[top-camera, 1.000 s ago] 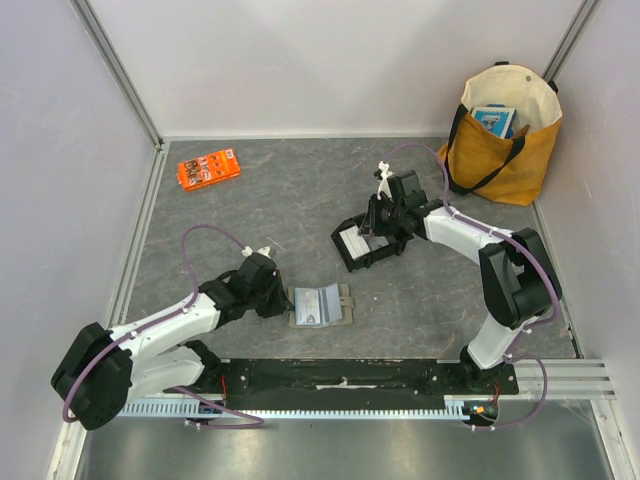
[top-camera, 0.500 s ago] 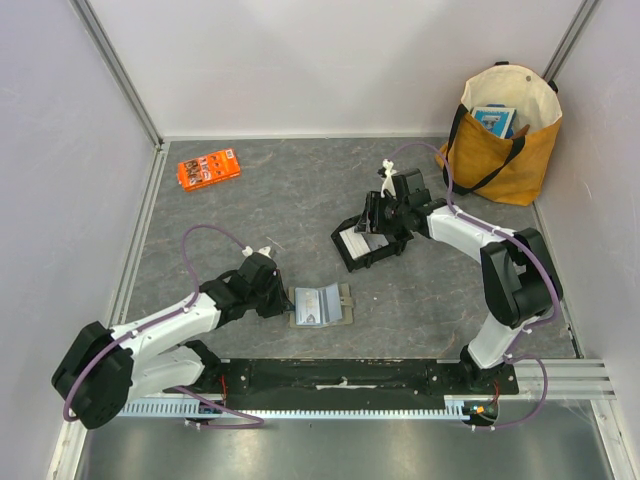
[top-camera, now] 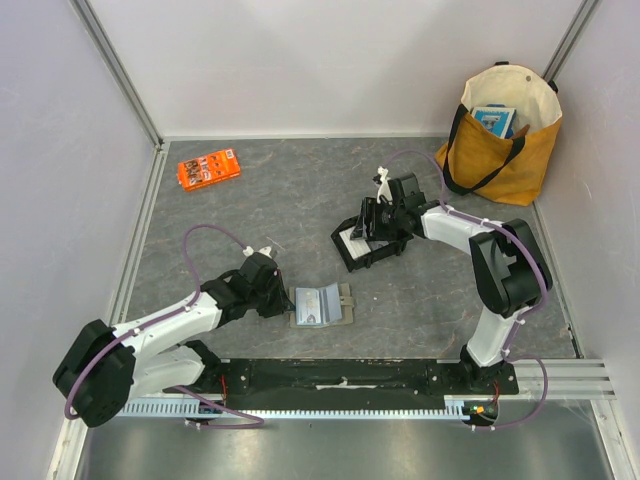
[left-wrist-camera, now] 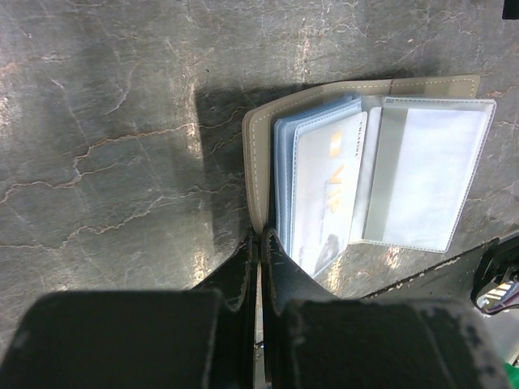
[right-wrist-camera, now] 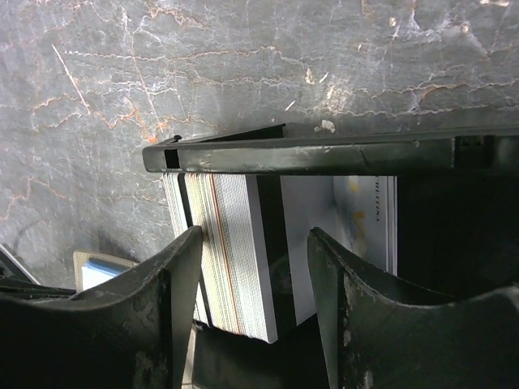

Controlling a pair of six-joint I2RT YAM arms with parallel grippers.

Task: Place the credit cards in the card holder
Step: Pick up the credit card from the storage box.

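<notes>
Orange packet [top-camera: 208, 168] lies flat near the far left corner of the grey veined worktop [top-camera: 280, 210], well apart from everything else. Left gripper [left-wrist-camera: 258, 239] sits low near the near edge, left of centre; its jaws are pressed together on the taupe left edge of the card holder [top-camera: 322, 304], pinching that edge between them. The card holder lies open and flat on the worktop, just right of the gripper. In the left wrist view its pale bluish sleeves are fanned out. One sleeve holds a pale card with gold lettering [left-wrist-camera: 328, 194], and the clear pocket [left-wrist-camera: 426, 170] to the right looks empty. Right of centre, mid-worktop, stands the black tray [top-camera: 385, 256], set at an angle to the worktop edges. Inside it the credit cards [right-wrist-camera: 235, 259] stand on edge as a tight stack against the tray's left end; another pale printed card [right-wrist-camera: 361, 215] lies flat on the tray floor beside them. Right gripper [right-wrist-camera: 253, 235] hangs over the tray, jaws spread, one finger on either side of the stack. The left finger is close against the stack, the right finger stands clear of it, and nothing is gripped. Mustard tote bag [top-camera: 500, 135] with black straps stands in the far right corner, with a blue item showing inside.
</notes>
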